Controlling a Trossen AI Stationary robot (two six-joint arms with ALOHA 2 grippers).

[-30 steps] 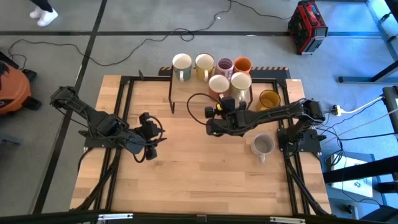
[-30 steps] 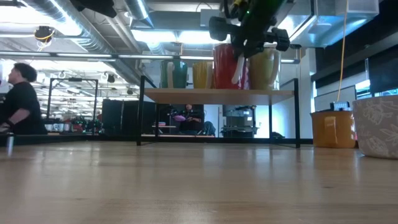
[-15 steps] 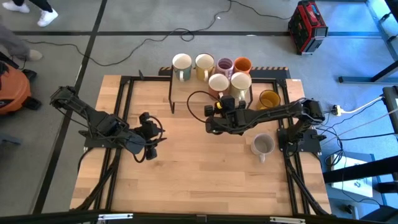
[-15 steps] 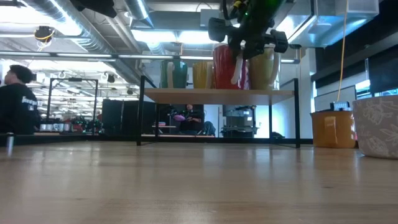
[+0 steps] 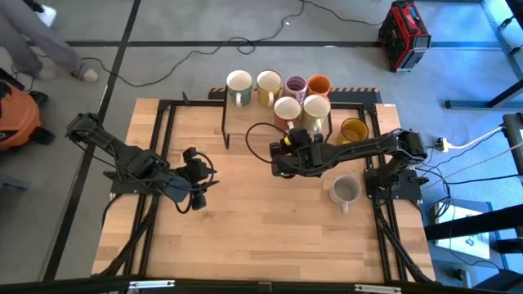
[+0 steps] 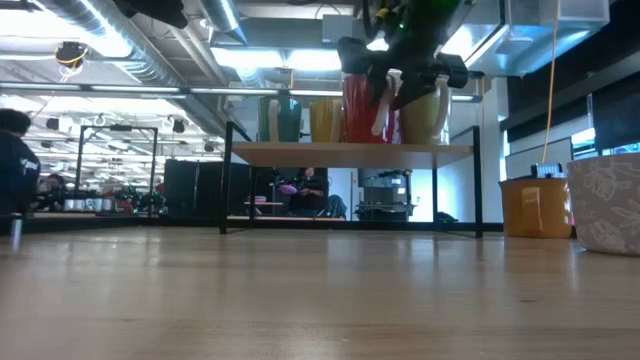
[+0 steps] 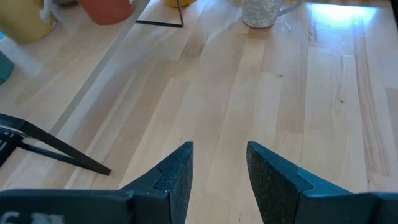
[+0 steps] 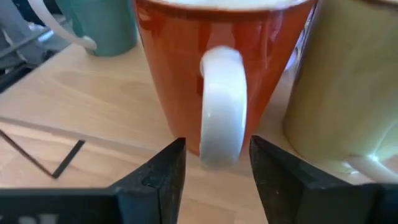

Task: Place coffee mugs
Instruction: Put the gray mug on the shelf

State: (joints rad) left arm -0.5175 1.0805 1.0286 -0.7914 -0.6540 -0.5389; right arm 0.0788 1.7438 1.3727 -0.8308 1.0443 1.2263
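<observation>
Since the earlier frames, the right gripper (image 8: 213,163) has been opened around the white handle of the red-orange mug (image 8: 219,68), which is now released and left standing on the raised shelf (image 6: 350,150) at the far side of the bench (image 5: 245,212). The handle is seen between the parted fingers, with little clearance on either side. A cream mug (image 8: 348,81) stands just beside the red-orange mug, and a teal mug (image 8: 102,22) is set farther back.

If the gripper is withdrawn off-line, the handle may be caught, and the mug may be turned, dragged toward the shelf edge, or knocked against its neighbour. A straight retreat is therefore called for.

Two further mugs, a mustard one (image 5: 353,130) and a grey one (image 5: 344,190), are still on the bench. The left gripper (image 7: 217,171) is held open and empty above bare bench.
</observation>
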